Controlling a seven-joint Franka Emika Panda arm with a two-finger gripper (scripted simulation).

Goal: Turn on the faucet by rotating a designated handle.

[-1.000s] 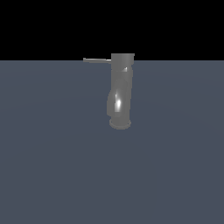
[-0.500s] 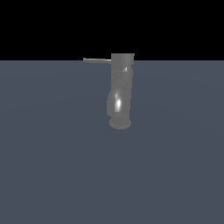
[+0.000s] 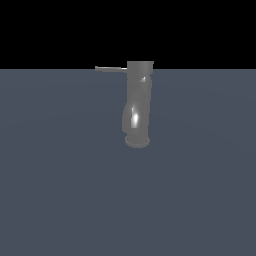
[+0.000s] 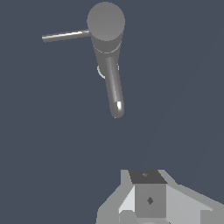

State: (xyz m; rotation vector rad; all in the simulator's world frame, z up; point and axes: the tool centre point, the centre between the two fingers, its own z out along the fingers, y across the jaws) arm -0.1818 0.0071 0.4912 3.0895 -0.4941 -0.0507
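The faucet point(image 3: 137, 105) stood upright on the table point(image 3: 60, 190), its handle point(image 3: 111, 68) running level from the cap toward the exterior view's left. In the wrist view the hand point(image 4: 148, 199) hung well apart from the handle point(image 4: 65, 36), not touching it; whether it was wide or narrow I cannot tell.

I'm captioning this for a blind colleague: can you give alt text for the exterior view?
A grey faucet stands upright on a flat blue-grey floor, its thin handle sticking out from the top toward the exterior view's left. No arm or gripper appears; the background is black.
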